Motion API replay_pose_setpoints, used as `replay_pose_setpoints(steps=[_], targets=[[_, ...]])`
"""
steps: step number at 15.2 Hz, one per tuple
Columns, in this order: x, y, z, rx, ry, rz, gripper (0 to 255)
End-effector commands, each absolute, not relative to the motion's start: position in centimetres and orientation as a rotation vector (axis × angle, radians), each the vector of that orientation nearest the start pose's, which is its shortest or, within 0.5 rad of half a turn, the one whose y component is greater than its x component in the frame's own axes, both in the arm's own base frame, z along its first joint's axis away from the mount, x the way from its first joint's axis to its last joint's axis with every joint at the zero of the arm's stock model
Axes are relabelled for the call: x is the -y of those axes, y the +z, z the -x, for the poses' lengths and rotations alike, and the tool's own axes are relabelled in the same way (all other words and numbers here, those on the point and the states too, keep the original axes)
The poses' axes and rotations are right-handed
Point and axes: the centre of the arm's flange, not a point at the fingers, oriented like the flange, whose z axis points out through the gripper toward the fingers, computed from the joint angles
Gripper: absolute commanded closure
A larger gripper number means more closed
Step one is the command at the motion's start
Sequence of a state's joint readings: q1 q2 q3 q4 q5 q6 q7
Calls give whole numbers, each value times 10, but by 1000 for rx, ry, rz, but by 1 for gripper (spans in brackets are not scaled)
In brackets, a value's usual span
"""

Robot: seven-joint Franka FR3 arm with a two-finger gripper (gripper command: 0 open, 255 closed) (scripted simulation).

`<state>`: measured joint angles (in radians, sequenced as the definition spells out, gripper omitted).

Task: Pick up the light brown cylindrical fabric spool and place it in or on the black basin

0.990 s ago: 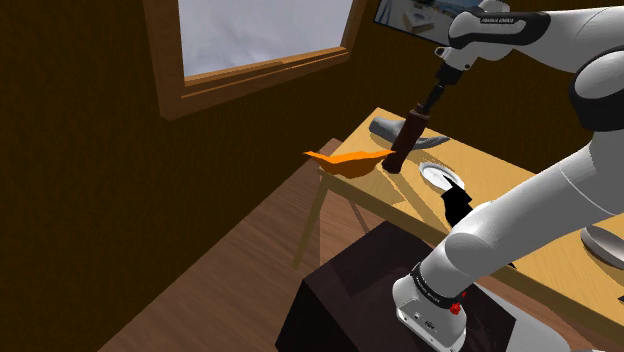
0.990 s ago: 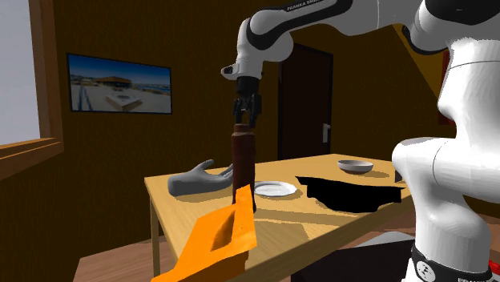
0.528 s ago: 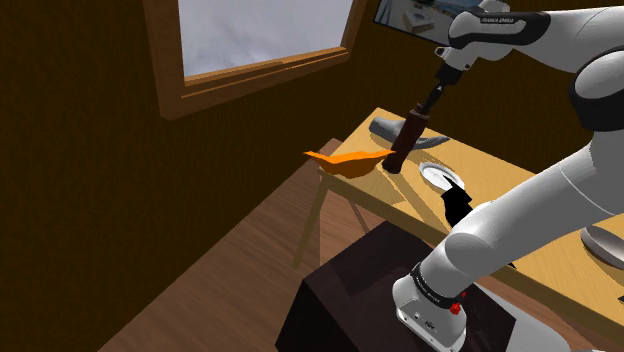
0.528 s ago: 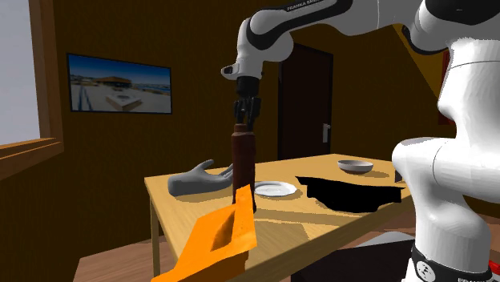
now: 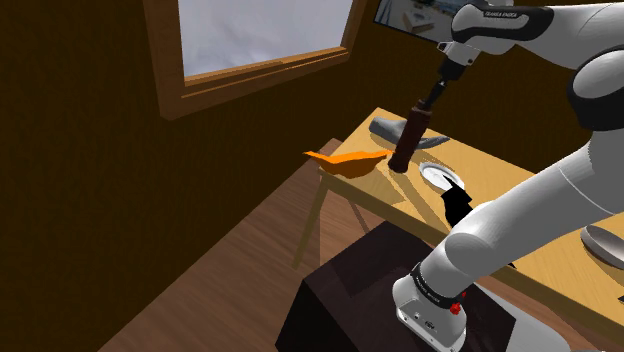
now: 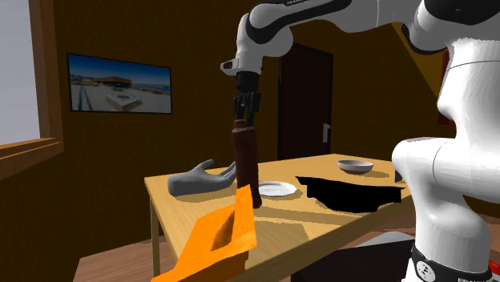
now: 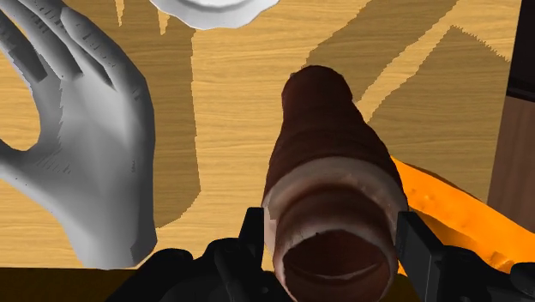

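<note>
Pincer: mine, closed on the spool's hollow upper end, one finger clasping each side.
Spool: dark brown cylinder, slightly tilted, over the worktop between a grey hand model and an orange object.
Black basin: well apart, toward the second exterior view's right.

Bench tally: one brown spool, one grey hand model, one white plate, one grey bowl, one orange piece, one flat black basin, apparently.
</note>
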<state>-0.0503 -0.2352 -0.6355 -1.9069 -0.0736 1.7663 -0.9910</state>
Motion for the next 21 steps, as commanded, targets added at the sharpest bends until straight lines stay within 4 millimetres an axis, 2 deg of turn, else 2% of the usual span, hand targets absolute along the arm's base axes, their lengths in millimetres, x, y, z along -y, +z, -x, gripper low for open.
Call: replay_pose_setpoints(steps=[1, 21], targets=[[347, 590, -370, 511, -132, 3090, 255], [347, 695, -370, 511, -132, 3090, 255]])
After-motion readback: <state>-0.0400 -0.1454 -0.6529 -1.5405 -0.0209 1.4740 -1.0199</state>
